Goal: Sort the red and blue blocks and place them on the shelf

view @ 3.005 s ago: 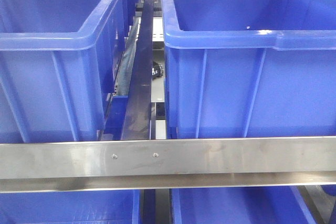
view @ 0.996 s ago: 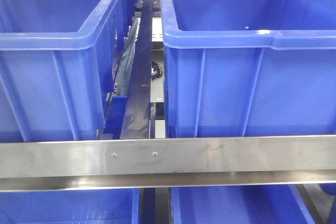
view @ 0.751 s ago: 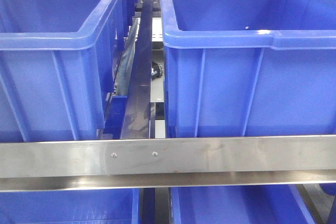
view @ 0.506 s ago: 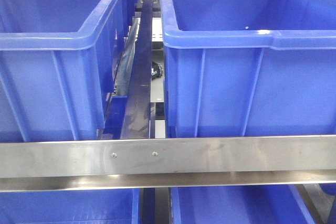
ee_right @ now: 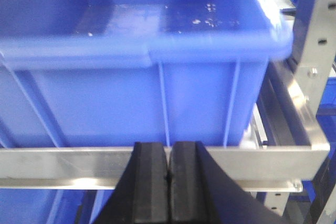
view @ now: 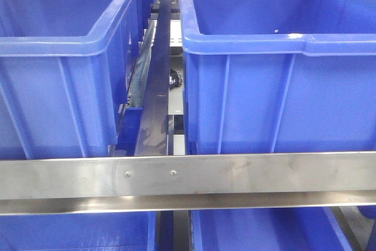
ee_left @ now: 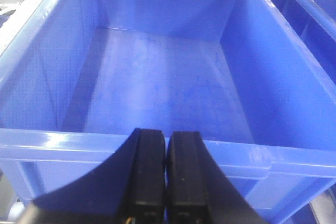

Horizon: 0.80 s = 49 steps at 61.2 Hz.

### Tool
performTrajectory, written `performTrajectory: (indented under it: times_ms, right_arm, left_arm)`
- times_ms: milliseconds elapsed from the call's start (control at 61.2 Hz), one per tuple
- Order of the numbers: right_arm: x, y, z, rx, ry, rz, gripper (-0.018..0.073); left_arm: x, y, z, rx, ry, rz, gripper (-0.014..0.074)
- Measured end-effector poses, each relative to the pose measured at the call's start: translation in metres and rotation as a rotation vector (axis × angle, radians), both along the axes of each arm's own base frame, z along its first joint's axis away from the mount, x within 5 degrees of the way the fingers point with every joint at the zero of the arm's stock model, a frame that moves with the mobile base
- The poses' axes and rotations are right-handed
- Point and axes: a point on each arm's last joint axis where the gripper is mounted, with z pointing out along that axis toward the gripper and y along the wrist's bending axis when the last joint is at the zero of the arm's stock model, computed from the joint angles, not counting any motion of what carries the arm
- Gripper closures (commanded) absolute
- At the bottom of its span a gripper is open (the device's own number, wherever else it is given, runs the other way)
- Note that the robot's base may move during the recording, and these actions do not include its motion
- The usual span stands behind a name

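Against the frame taken three seconds earlier, the front view sits slightly shifted: the brushed front rail (view: 235,176) lies a little higher and the bins a touch lower; over the last second nothing visibly moves.

Front view. The shelf (view: 70,180) crosses the lower frame as a brushed-steel rail, faintly streaked, with two screw heads (view: 127,174) left of centre and a folded lower lip. Above it, two large blue bins of smooth moulded plastic with rounded rolled rims and vertical ribs fill the frame: the left bin (view: 59,86) and the right bin (view: 276,86). A dark metal divider strip (view: 155,98) runs between them toward the top centre. More blue plastic shows below the rail, on a lower tier.

Left wrist view. The left gripper (ee_left: 167,177), of matte black plastic, shows at bottom centre with its two fingers pressed together and nothing between them, before the near rim of an open bin (ee_left: 157,77) whose scuffed, glossy floor holds no block.

Right wrist view. The right gripper (ee_right: 169,182), likewise black, has its fingers together on nothing, in front of the steel rail (ee_right: 63,163). A perforated steel upright (ee_right: 315,40) stands at right.

The red and blue blocks appear in no view.
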Motion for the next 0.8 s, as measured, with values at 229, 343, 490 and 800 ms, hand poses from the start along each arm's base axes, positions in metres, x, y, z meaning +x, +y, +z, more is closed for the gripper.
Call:
performTrajectory:
  times_ms: [229,343,490,800]
  right_arm:
    - [0.0025,-0.0006,-0.0098,0.019,-0.033,-0.011,0.0504]
    - [0.0026,-0.0008,-0.0087,0.022,-0.045,-0.013,0.0504]
    - [0.0026,-0.0007,-0.0087,0.023,-0.045,-0.013,0.0504]
    - [0.0025,-0.0024,-0.0110,-0.016,-0.023,-0.026,0.0504]
  left_arm:
    - [0.0000,0.0000,0.0000,0.000,0.000,0.000,0.0464]
    - [0.0000,0.0000,0.0000,0.000,0.000,0.000,0.0464]
    - [0.0000,0.0000,0.0000,-0.002,0.000,0.000,0.0464]
    - [0.0000,0.0000,0.0000,-0.002,0.000,0.000,0.0464]
